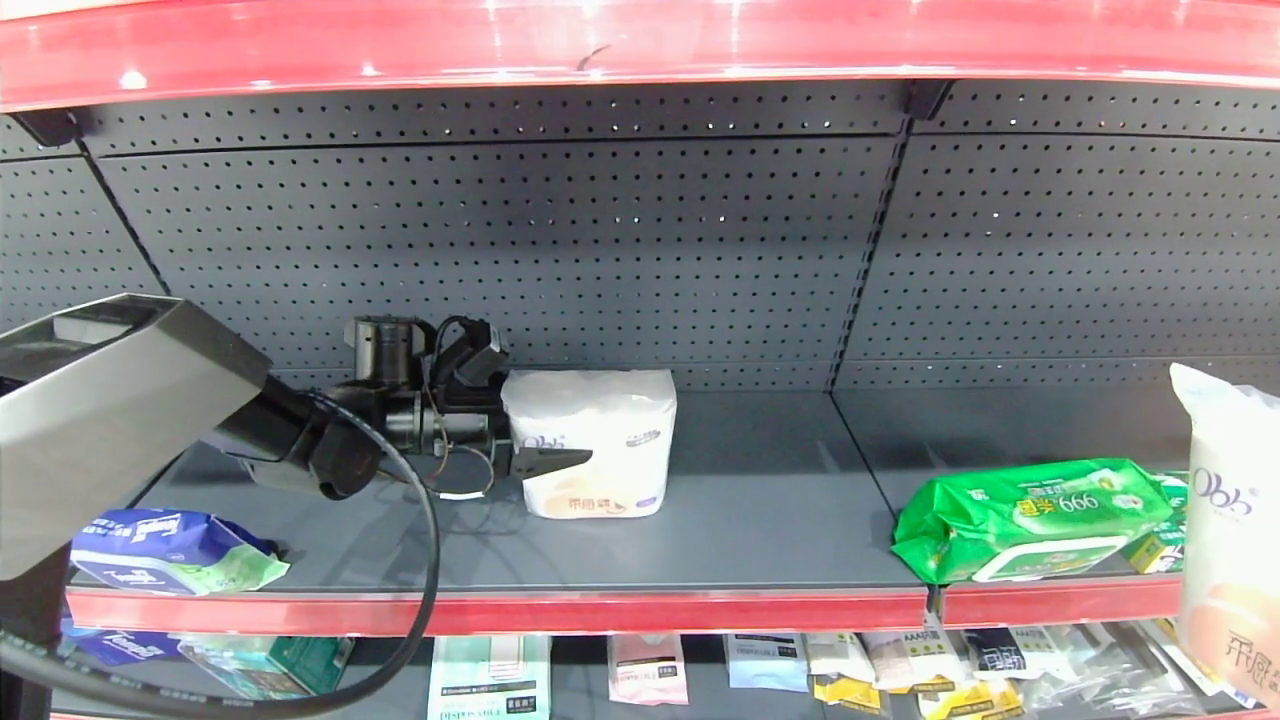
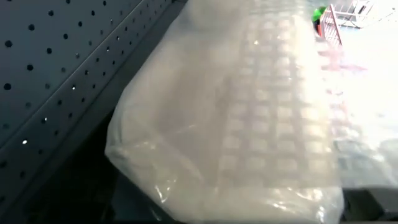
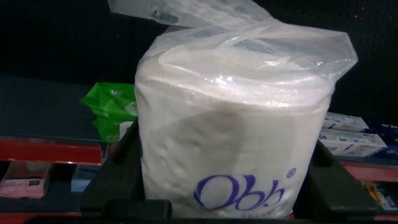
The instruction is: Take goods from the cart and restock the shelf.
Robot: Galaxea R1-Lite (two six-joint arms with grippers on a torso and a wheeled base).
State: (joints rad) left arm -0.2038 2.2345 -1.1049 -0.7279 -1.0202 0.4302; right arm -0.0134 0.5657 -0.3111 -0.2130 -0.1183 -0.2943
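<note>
A white tissue pack [image 1: 600, 425] stands on the grey shelf board [image 1: 770, 510], left of centre. My left gripper [image 1: 548, 425] reaches in from the left and is open around it, with one dark finger [image 1: 552, 462] lying across the pack's front face. The same pack [image 2: 249, 124] looms close in the left wrist view, beside the pegboard back wall. My right gripper [image 3: 217, 193] is shut on a second white pack in clear plastic [image 3: 230, 130], its fingers [image 3: 118, 177] pressing both sides. That pack [image 1: 1228, 530] hangs at the right edge, in front of the shelf.
A green wipes pack [image 1: 1030, 515] lies on the right shelf section. A blue tissue pack [image 1: 165, 560] lies at the front left. The red shelf lip [image 1: 500, 610] runs along the front, with small goods [image 1: 650, 665] below. A red upper shelf [image 1: 640, 40] overhangs.
</note>
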